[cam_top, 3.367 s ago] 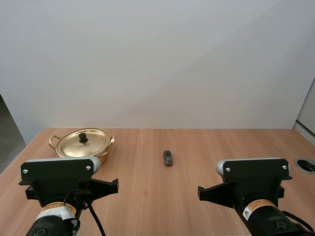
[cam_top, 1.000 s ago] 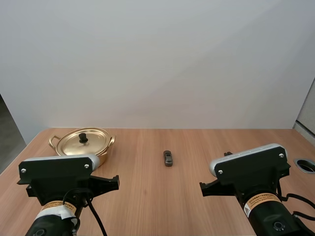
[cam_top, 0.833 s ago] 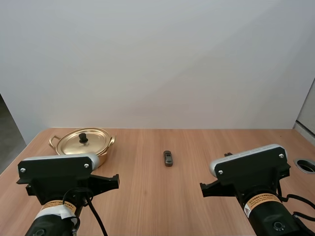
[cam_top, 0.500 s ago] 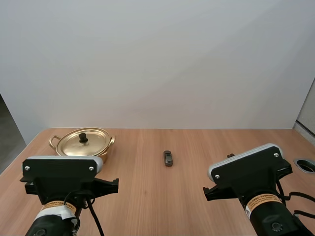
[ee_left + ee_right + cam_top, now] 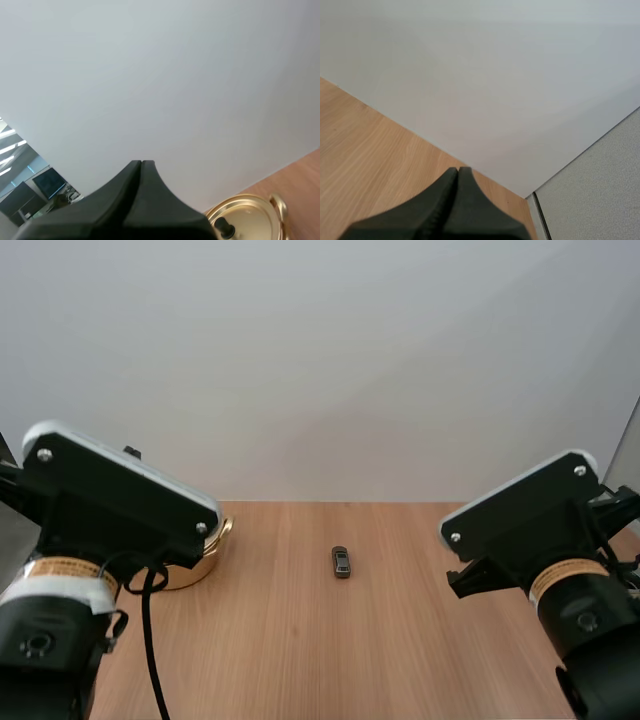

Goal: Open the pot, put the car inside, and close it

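Looking along the left jaws, I find them pressed together into one dark wedge with nothing between them. The right jaws are the same, closed and empty. Both arms are held high over the bench (image 5: 330, 660).

The pot (image 5: 200, 565) sits on the bench below and just beyond the left jaws' tips, a little off to their right, with its lid (image 5: 247, 216) on. It is thin gold-coloured metal, so I judge the lid light, stiff and slick on its flat face. The only sensible hold is the black knob (image 5: 224, 229) at its centre, pinched from above with the jaws straddling it.

The car (image 5: 342, 561) lies on bare wood between the two arms, well apart from the pot. It is ahead of the right jaws and off to their left, and those jaws currently point over the bench's far edge at the wall. The car is small and dark, lying lengthwise away from me. I can't make out its material from here. It is probably hard plastic or die-cast, so light and rigid, and likely to roll if nudged along its length. I'd close across its flanks, from above.

No brand or lettering shows on pot or car. Orange bands (image 5: 62, 567) on the arms' wrists carry print too small for me to read.
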Available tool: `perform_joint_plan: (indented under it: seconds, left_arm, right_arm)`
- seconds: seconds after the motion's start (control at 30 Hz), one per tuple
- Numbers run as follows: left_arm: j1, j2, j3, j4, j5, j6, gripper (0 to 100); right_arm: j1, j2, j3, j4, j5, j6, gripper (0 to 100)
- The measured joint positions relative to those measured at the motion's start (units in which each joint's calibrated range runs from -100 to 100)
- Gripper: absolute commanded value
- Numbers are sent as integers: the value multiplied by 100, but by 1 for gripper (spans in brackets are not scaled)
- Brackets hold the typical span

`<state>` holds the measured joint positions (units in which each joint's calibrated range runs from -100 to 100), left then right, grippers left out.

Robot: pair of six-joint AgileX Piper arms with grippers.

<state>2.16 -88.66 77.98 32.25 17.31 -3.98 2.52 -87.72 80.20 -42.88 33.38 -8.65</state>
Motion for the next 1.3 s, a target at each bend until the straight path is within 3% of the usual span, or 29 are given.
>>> perform_joint_plan:
  seconds: [0.2, 0.47, 0.53, 0.6, 0.63, 0.67, 0.7, 0.77, 0.8, 1.0, 1.3]
  left_arm:
    - [252, 1154, -404, 348, 1561, -906, 0]
    - [281, 2559, -404, 615, 3146, -2116, 0]
    - [281, 2694, -404, 723, 3128, -2397, 6]
    - [281, 2708, -404, 798, 2885, -2630, 19]
    - [281, 2723, -404, 828, 2674, -2718, 31]
    - [281, 2741, -404, 838, 2421, -2776, 45]
    - [281, 2769, -404, 838, 2210, -2792, 63]
    - [281, 2839, -404, 838, 1714, -2775, 100]
    - [281, 2876, -404, 838, 1583, -2716, 100]
    - [281, 2949, -404, 838, 1029, -2088, 100]
    - [281, 3248, -404, 575, -270, -2015, 100]
  right_arm:
    - [66, 1154, -890, 997, 297, -528, 0]
    - [132, 2667, -956, 2393, -379, -527, 0]
    - [212, 3024, -956, 2719, -662, -686, 0]
    - [337, 3388, -956, 3065, -744, -833, 0]
    - [398, 3494, -956, 3210, -728, -869, 3]
    - [482, 3585, -956, 3374, -657, -892, 14]
    - [574, 3628, -956, 3515, -529, -918, 31]
    - [761, 3656, -956, 3661, -294, -1044, 76]
    - [860, 3656, -956, 3676, -272, -1119, 100]
    - [1257, 3656, -956, 3682, -336, -1300, 100]
    - [1272, 3656, -956, 4329, -1237, -1262, 100]
